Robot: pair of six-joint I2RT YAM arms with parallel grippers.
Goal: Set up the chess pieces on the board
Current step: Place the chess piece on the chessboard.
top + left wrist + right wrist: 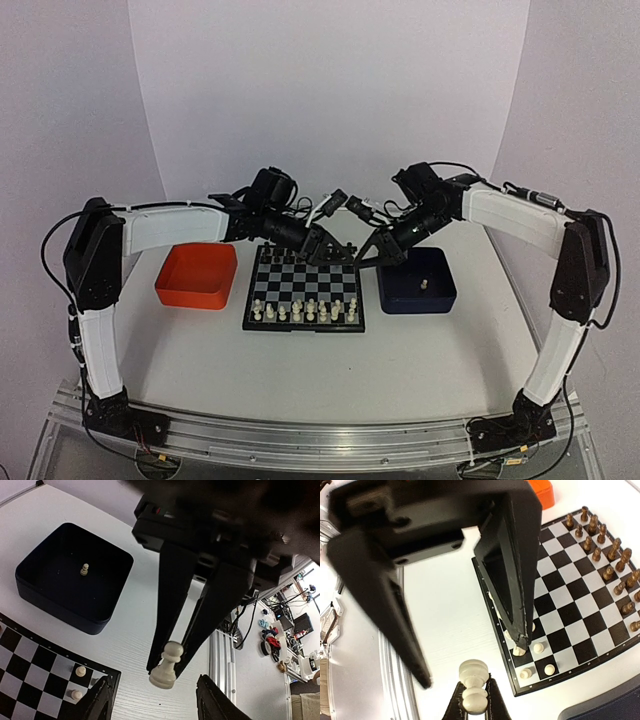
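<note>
1. The right tool (474,700) is closed on a cream-white pawn (168,664). It pinches the head end, and the wider base sticks out free.
2. The pawn hangs above the table (420,360), just off a corner of the board (300,281), between the board and the dark blue tray (437,297).
3. The left tool (156,700) faces it with its jaws apart, one on either side of the pawn, touching nothing.
4. More white pieces (305,312) stand on the board's near rows.
5. One white piece (425,284) lies in the blue tray.
6. The pawn looks light, stiff and smooth, so it could easily slip or twist. The best place to take hold is probably low on the stem, just above the base, with a gentle, square squeeze.
</note>
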